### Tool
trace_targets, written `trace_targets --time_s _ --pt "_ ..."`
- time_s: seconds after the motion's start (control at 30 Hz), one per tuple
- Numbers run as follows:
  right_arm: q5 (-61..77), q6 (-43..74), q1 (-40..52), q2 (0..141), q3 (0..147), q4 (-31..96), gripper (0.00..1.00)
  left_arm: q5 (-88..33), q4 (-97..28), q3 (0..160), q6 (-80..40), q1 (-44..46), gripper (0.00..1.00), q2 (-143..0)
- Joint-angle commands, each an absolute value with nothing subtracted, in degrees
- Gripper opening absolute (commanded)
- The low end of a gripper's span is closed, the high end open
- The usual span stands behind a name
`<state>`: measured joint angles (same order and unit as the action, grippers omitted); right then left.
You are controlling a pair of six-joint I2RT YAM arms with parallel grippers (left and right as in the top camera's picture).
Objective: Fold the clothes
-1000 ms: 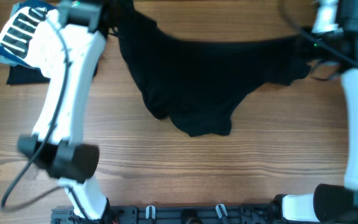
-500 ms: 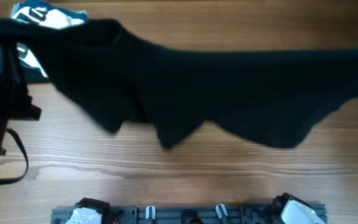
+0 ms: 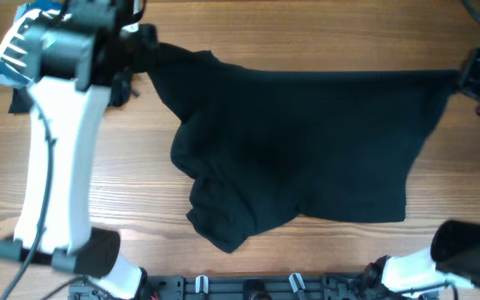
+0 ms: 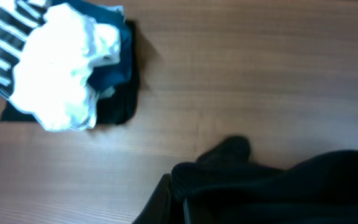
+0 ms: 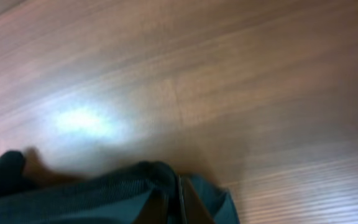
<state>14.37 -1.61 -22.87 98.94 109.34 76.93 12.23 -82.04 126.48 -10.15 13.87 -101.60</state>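
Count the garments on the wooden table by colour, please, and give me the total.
large limp black fabric shirt: 1
crumpled white garment: 1
blue-and-white striped garment: 1
small dark garment under the pile: 1
Total: 4, as far as the pile shows; its lower layers are partly hidden.

One black shirt; one small-garment pile; two arms.

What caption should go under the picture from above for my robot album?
Left end effector and right end effector hold a black shirt stretched over the wooden table.
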Motion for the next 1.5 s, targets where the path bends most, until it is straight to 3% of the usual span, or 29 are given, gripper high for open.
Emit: trace_targets --time_s 0.0,0.13,0.3,0.53,0.7,1.07,1.23,1.47 --pt "13.34 -1.41 -20.71 106.24 108.12 68.88 0.04 15.07 -75.57 126.76 -9.43 13.32 0.04 -109.78" --pt "11.77 2.02 -16.84 117.95 108.14 47.62 0.05 15.07 -56.16 126.76 -9.39 13.32 0.04 -120.42" --pt "10.24 3.60 -14.02 127.17 108.12 31.57 0.04 15.03 -34.02 126.76 -9.41 13.32 0.04 -130.34" --pt "9.41 4.45 -13.67 132.99 108.12 19.79 0.04 14.83 -20.16 126.76 -9.43 13.32 0.04 -139.52" --pt "10.04 3.51 -13.96 131.96 109.10 27.22 0.04 14.83 -22.94 126.78 -9.19 13.28 0.04 -138.50" --pt "14.68 -0.05 -17.91 127.22 109.30 46.59 0.04 14.79 -50.81 126.78 -9.21 14.52 0.04 -127.37" --pt "14.63 -0.97 -18.68 127.24 109.27 51.11 0.04 7.27 -63.94 126.63 -9.28 14.52 0.04 -126.91" --pt "13.34 -1.50 -18.68 127.28 109.21 51.57 0.04 3.86 -66.70 121.21 -9.28 14.52 0.04 -127.63"
